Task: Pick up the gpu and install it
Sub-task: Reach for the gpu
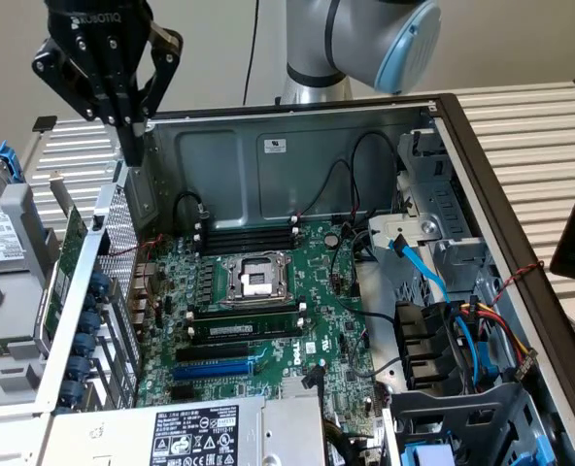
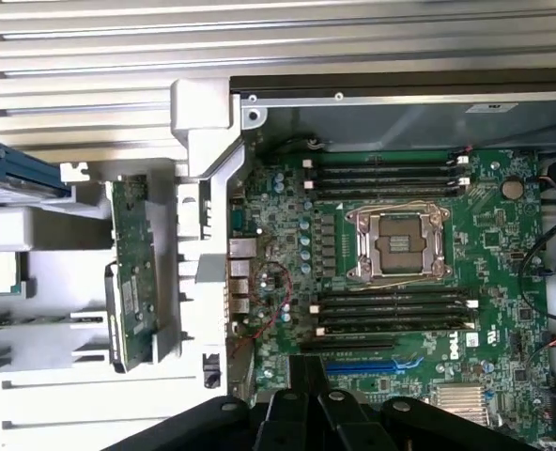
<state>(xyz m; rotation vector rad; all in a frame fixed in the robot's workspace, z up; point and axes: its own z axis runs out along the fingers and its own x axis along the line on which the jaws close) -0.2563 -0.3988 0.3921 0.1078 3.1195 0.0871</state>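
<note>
Fingers pressed together and empty, the end effector point(image 2: 306, 368) hovers over the computer case point(image 2: 391, 117). The gpu point(image 2: 132, 272) stands on edge just outside the case's rear wall. A good approach would centre over its top edge, square to the card.

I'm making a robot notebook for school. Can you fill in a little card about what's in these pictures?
gripper: shut, holding nothing, high over the case's corner
gpu: green card standing on edge in a grey rack outside the case, at the exterior view's left; not picked up
case: open
motherboard: lying flat inside the case
processor socket: empty
blue slot: nothing plugged in
</note>
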